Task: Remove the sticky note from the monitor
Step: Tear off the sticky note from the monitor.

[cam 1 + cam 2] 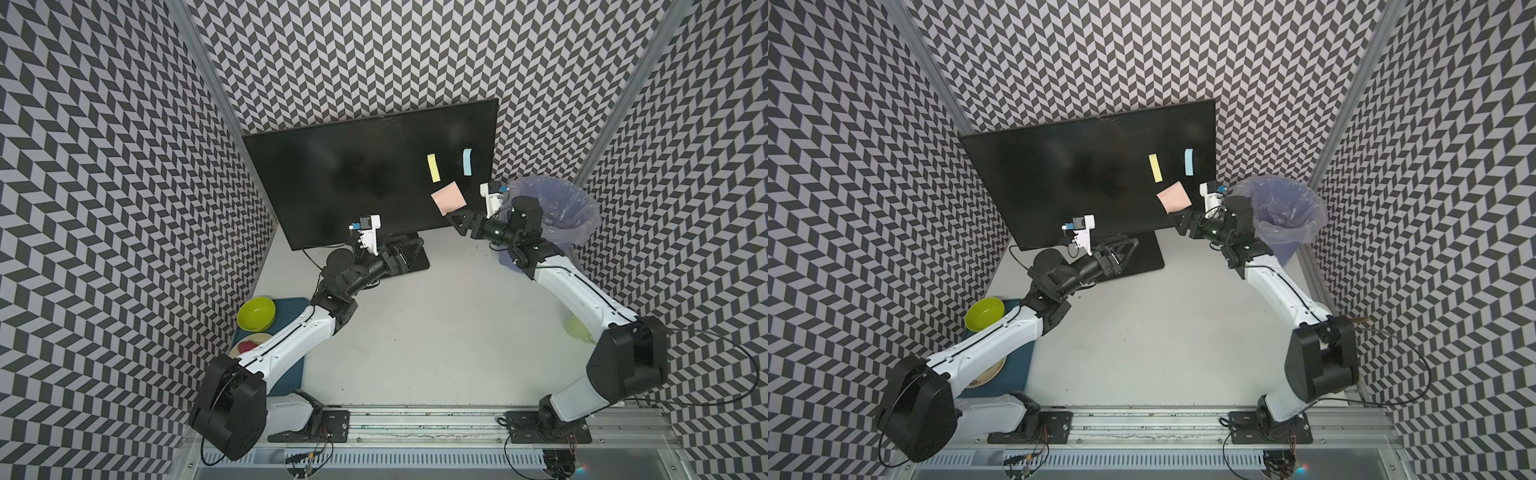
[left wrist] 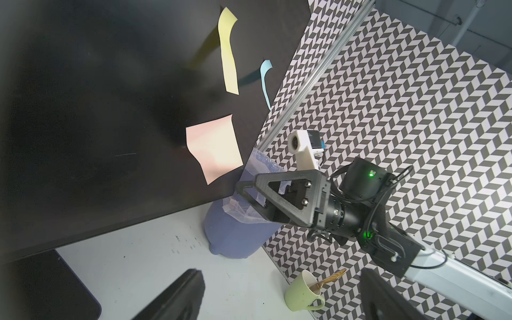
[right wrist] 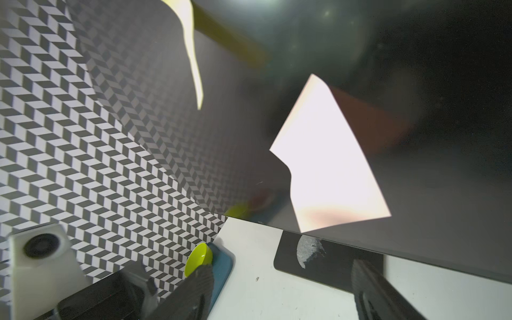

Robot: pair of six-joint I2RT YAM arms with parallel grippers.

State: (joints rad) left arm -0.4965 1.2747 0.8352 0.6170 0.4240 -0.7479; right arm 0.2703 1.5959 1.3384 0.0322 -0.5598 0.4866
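Observation:
The black monitor (image 1: 353, 178) (image 1: 1067, 178) stands at the back on its base plate (image 3: 332, 266). Three sticky notes hang on its right part: a pink square (image 1: 449, 197) (image 2: 214, 149) (image 3: 329, 160), a yellow strip (image 1: 433, 167) (image 2: 228, 52) and a blue strip (image 1: 467, 161) (image 2: 264, 77). My right gripper (image 1: 454, 224) (image 3: 279, 279) is open, its tips just below the pink note's curled lower corner, with nothing between them. My left gripper (image 1: 409, 253) (image 2: 279, 291) hovers open and empty over the base plate.
A blue bin with a plastic liner (image 1: 552, 208) (image 2: 235, 235) stands right of the monitor, behind the right wrist. A pale green mug with a spoon (image 2: 303, 291) sits by the right wall. At the left, a blue tray (image 1: 291, 303) carries a green bowl (image 1: 256, 313) and a plate (image 1: 249, 345).

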